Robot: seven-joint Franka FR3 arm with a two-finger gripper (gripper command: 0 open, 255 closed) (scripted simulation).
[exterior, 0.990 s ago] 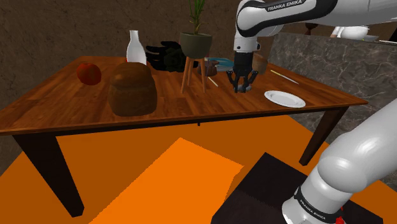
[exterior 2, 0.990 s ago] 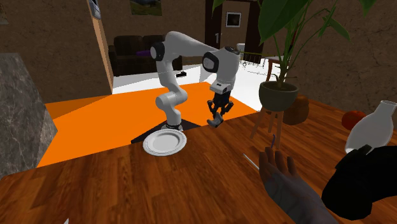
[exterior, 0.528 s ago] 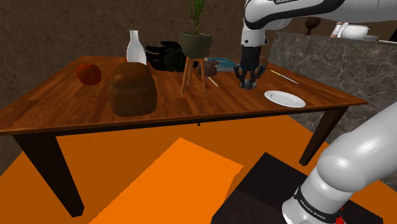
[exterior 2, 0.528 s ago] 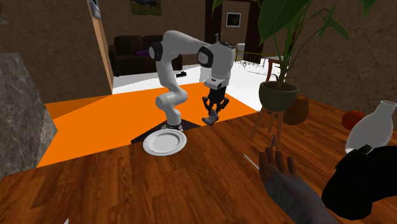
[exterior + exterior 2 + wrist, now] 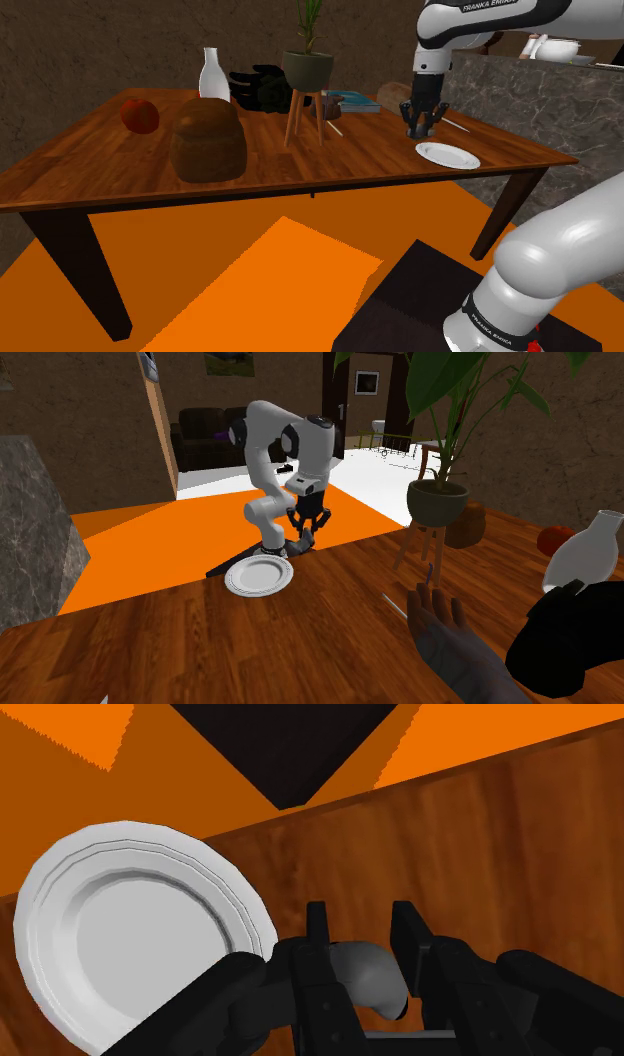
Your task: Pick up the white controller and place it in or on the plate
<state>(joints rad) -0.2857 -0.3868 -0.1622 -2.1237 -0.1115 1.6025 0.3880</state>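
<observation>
My black gripper (image 5: 424, 128) hangs just above the wooden table, close beside the white plate (image 5: 447, 155) on its far side. From the second exterior view the gripper (image 5: 303, 542) sits just to the right of the plate (image 5: 259, 576). In the wrist view the two fingers (image 5: 318, 936) are shut on the controller (image 5: 366, 980), whose light grey middle shows between them with dark lobes to either side. The plate's rim (image 5: 60, 884) lies right beside the gripper (image 5: 362, 929), near the table edge.
A brown bread loaf (image 5: 208, 140), a red apple (image 5: 140, 116), a white bottle (image 5: 213, 75), a potted plant on a wooden stand (image 5: 307, 70), a dark glove shape (image 5: 262, 88) and a book (image 5: 350, 100) stand across the table. A thin stick (image 5: 450, 123) lies behind the plate.
The gripper has carried the controller toward the shoulder view's right, from beside the plant stand to just next to the plate. Its grip looks unchanged.
</observation>
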